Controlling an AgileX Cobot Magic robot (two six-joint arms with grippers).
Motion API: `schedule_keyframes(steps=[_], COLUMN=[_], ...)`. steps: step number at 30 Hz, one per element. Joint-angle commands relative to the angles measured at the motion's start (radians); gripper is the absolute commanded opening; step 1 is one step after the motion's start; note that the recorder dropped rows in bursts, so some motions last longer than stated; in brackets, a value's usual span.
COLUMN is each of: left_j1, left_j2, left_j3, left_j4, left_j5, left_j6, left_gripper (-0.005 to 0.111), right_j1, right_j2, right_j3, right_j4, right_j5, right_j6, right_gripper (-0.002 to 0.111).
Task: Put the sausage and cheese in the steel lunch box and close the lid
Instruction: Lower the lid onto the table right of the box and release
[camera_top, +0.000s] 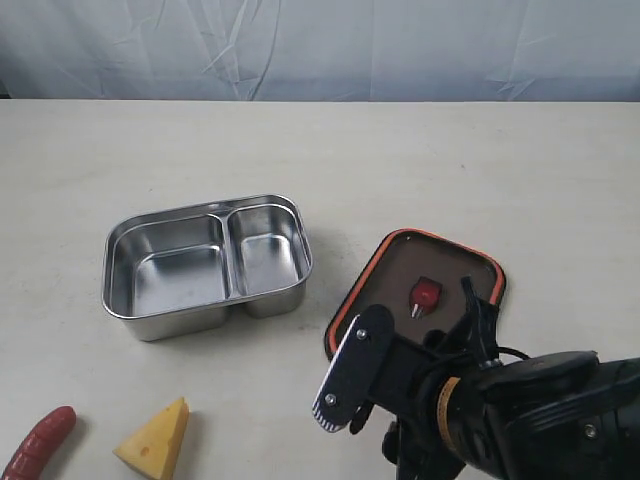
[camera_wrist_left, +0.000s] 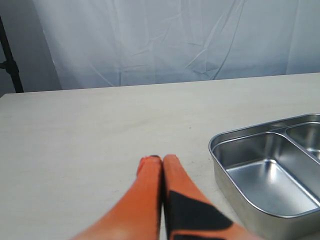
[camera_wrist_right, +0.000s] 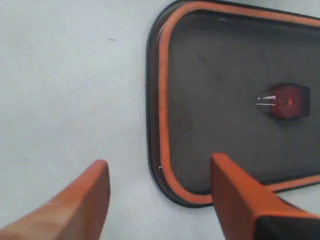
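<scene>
Right pincer (camera_wrist_right: 159, 162) spread wide, left pincer (camera_wrist_left: 161, 159) pinched together, empty. Shiny steel lunch box (camera_top: 180, 322) sits centre-left, long axis left-right; smoky orange-rimmed lid (camera_top: 400, 265) lies lower right; bottom left, yellow cheese (camera_top: 155, 440) wedge, then reddish sausage (camera_top: 40, 440) slanting up-right.

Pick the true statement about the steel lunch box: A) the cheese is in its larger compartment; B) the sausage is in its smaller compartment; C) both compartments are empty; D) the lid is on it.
C: the steel lunch box shows bare metal in both compartments; the sausage and cheese lie outside it, and the lid rests apart.
</scene>
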Motion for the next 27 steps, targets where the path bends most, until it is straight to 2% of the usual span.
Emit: schedule_keyframes(steps=[1,7,9,12,18,22,27], left_j1=[-0.009,-0.009,-0.009,-0.009,-0.009,-0.009,-0.009], left_j2=[-0.004,-0.004,-0.004,-0.004,-0.004,-0.004,-0.004], left_j3=[0.002,0.002,0.002,0.002,0.002,0.002,0.002], left_j4=[0.006,0.006,0.006,0.006,0.006,0.006,0.006], left_j5=[-0.004,-0.004,-0.004,-0.004,-0.004,-0.004,-0.004], left_j6=[0.000,0.000,0.000,0.000,0.000,0.000,0.000], left_gripper=[0.000,0.000,0.000,0.000,0.000,0.000,0.000], right_j1=[0.000,0.000,0.000,0.000,0.000,-0.002,-0.002], right_j2=[-0.005,-0.005,-0.005,-0.001,0.074,0.176,0.310], right_j3=[-0.053,-0.264,-0.338,-0.447,-0.569,-0.640,-0.722], right_j4=[0.055,0.219,0.332,0.532,0.927,1.121,1.231], right_j5=[0.052,0.067,0.034,0.024,0.094,0.193,0.166], right_j6=[-0.004,-0.049,-0.124,-0.337,-0.749,-0.745,-0.730], right_gripper=[0.058,0.043,0.043,0.048,0.056,0.056,0.056])
